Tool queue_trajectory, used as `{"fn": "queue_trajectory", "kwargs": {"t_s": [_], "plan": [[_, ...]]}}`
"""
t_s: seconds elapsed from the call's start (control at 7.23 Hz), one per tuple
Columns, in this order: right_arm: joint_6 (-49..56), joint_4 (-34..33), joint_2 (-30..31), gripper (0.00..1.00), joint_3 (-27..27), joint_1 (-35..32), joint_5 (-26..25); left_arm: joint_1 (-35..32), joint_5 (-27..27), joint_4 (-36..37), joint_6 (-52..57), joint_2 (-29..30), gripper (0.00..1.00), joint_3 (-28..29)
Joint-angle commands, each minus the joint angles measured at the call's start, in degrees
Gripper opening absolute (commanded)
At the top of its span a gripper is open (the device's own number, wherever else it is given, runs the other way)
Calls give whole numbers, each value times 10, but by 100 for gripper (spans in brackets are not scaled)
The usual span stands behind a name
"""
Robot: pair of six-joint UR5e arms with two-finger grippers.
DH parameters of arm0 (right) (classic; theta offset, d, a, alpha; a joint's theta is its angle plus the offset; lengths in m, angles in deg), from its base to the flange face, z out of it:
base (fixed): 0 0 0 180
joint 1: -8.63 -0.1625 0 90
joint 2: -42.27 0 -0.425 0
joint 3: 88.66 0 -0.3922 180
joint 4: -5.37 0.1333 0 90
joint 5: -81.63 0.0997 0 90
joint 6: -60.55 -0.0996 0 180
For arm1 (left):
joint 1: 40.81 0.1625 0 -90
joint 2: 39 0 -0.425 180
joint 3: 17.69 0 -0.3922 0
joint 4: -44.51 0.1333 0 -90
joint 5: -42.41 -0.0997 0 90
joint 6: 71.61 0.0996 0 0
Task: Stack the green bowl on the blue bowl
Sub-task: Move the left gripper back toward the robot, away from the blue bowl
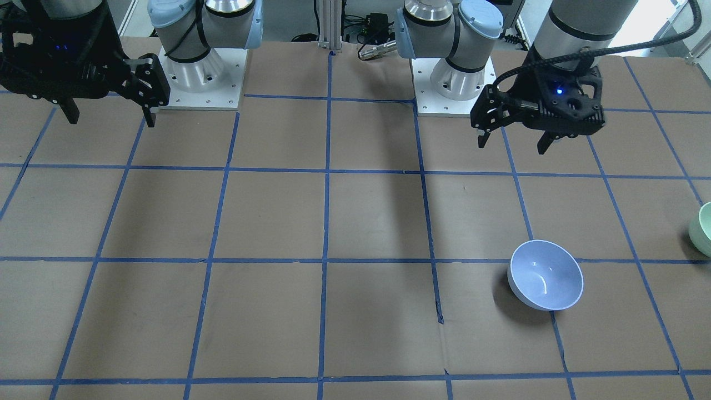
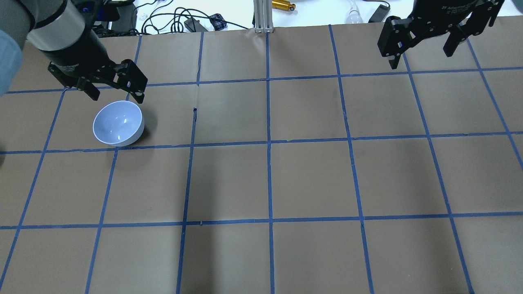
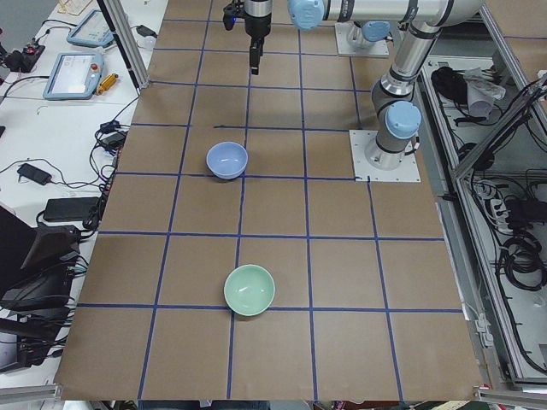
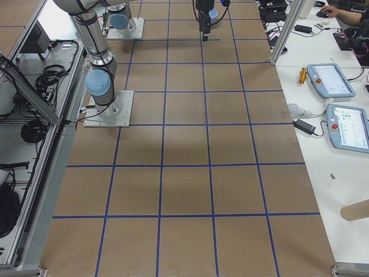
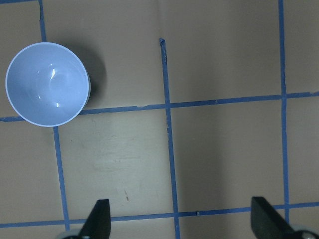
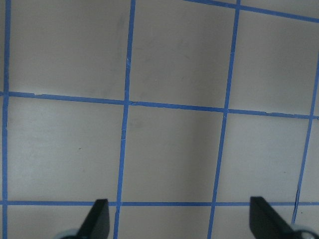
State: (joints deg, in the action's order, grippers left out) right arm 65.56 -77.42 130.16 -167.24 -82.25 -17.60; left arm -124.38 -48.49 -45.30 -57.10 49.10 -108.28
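Observation:
The green bowl [image 3: 249, 289] stands upright on the table towards my left end. It is cut off at the right edge of the front view [image 1: 702, 229] and is out of the overhead view. The blue bowl [image 2: 118, 123] stands upright and empty about two grid squares from it, and also shows in the front view [image 1: 546, 274] and the left wrist view [image 5: 47, 83]. My left gripper [image 2: 117, 98] hangs open and empty above the table, near the blue bowl. My right gripper [image 2: 421, 58] hangs open and empty, far from both bowls.
Brown paper with a blue tape grid [image 2: 268, 143] covers the table. The two arm bases [image 1: 203, 78] [image 1: 455, 83] stand at the robot's edge. Cables and tablets [image 3: 75, 75] lie on side benches beyond the far edge.

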Motion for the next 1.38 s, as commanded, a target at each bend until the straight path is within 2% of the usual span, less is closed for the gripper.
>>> {"fn": "queue_trajectory", "kwargs": {"t_s": [0.0,0.41,0.83,0.97,1.11,1.24], "plan": [[0,0,0,100,0,0,0,66,-1,-23,119,-10,100,-1],[0,0,0,100,0,0,0,203,3,-25,330,-9,100,-11],[0,0,0,100,0,0,0,356,2,-15,668,8,100,-50],[0,0,0,100,0,0,0,405,3,17,768,21,100,-54],[0,0,0,100,0,0,0,448,2,83,913,49,100,-52],[0,0,0,100,0,0,0,481,2,131,1011,79,100,-51]]}}
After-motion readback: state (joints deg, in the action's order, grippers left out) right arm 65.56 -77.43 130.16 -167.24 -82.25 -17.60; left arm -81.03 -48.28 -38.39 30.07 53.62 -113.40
